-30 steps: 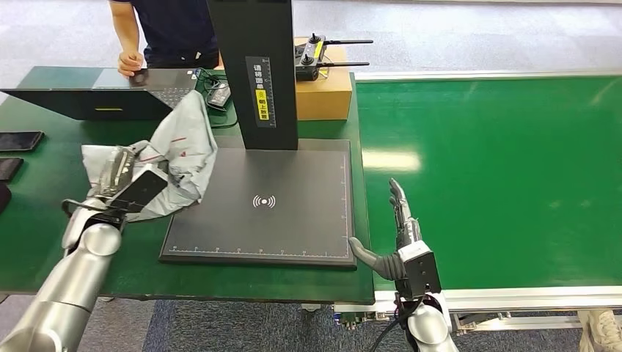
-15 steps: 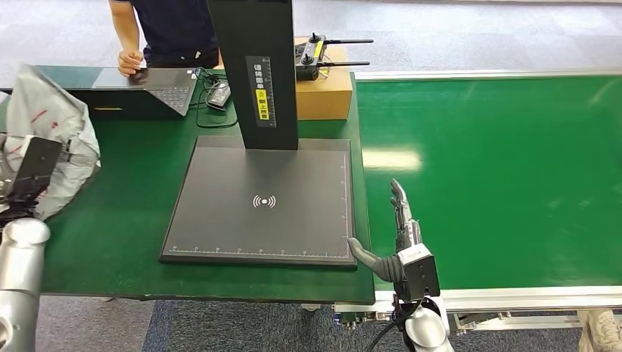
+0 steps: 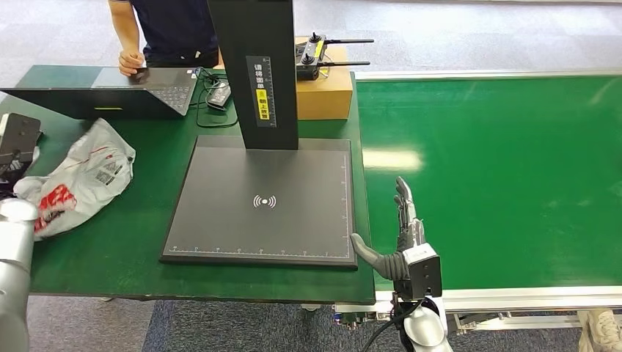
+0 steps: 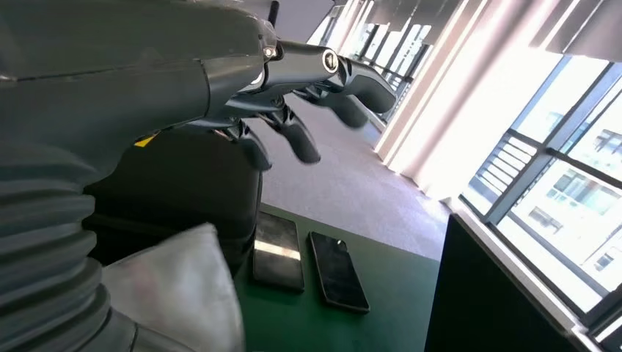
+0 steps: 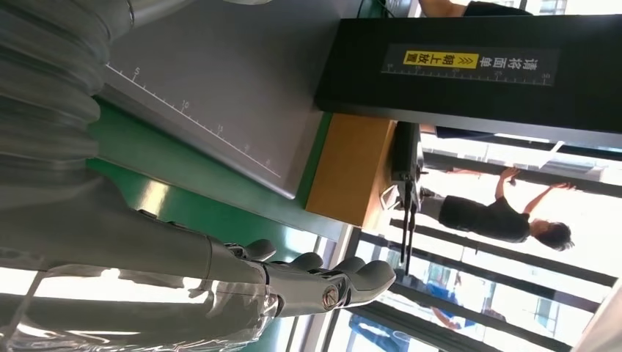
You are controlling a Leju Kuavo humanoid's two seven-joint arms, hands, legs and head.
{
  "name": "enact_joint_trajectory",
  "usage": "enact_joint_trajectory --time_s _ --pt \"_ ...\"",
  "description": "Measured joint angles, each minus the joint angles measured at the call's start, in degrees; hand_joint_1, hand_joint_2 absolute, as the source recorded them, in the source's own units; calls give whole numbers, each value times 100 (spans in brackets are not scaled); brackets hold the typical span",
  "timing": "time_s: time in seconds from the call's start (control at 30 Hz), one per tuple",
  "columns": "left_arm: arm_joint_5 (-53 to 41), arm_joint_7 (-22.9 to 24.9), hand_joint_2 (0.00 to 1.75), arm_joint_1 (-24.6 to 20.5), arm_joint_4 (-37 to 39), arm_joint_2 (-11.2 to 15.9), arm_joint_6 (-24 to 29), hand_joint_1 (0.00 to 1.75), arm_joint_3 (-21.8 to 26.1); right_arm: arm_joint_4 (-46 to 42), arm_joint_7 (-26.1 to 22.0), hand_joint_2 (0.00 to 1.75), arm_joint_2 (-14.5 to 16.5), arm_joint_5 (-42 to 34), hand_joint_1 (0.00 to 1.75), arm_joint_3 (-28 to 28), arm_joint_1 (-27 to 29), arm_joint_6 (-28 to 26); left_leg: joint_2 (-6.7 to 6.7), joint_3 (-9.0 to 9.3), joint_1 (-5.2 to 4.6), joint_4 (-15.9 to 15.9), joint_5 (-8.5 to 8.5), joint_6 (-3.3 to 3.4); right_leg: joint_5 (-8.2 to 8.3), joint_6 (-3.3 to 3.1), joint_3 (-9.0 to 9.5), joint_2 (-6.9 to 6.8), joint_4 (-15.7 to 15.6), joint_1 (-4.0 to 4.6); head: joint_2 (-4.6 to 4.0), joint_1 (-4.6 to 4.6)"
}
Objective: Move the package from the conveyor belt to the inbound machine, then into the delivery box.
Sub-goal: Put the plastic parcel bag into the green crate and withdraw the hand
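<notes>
The package (image 3: 77, 180), a grey-white plastic mailer bag with red print, lies crumpled on the green table (image 3: 139, 253) to the left of the inbound machine, apart from its dark scanning plate (image 3: 264, 202). The machine's black upright column (image 3: 253, 70) rises from the back of that plate and carries a yellow-and-white label. The left hand (image 4: 293, 95) sits at the far left edge of the head view, near the left end of the package; in the left wrist view its fingers (image 4: 297, 139) are spread with nothing between them, and a pale fold of the bag shows beside the wrist cover. Two dark phones (image 4: 308, 264) lie side by side on the table beyond it. The right hand (image 3: 400, 235) hovers at the seam between the table and the green conveyor belt (image 3: 499, 169), fingers straight and together, thumb out toward the plate, holding nothing. Behind the column stand a cardboard box (image 3: 323, 92) with a black remote controller (image 3: 312, 55) on top, and a laptop (image 3: 110, 92) at which a person (image 3: 165, 29) rests a hand.
</notes>
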Motion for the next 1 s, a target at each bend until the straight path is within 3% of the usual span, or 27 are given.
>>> enact_joint_trajectory --time_s 0.27,0.5,0.63,0.8,1.0 --pt "159 -429 175 130 62 -43 -66 0 121 7 -43 175 1 -64 0 -8 4 170 1 0 0 -1 0 0 0 0 -1 1 0 1 0 0" --pt "873 -1617 175 589 -325 -315 -513 0 188 71 -106 175 29 24 0 -90 1 286 1 0 -2 0 0 0 0 0 -2 0 -2 -2 0 -1" --pt "1569 -2253 175 1259 -1206 -729 -1265 0 -65 144 -150 175 47 77 0 -156 -1 344 1 0 -9 0 -3 3 0 0 -1 2 -4 -9 0 -1" --pt "2633 -2665 175 2404 -2741 -1289 -2443 0 -792 257 -201 175 48 112 0 -203 -18 387 4 -3 -12 0 -10 9 -2 3 -2 5 -8 -12 0 0" --pt "2987 -2841 175 3455 -4123 -1764 -2828 0 -1907 374 -423 175 49 127 0 -205 -23 449 3 -5 -12 0 -16 10 -5 6 -4 4 -10 -11 0 0"
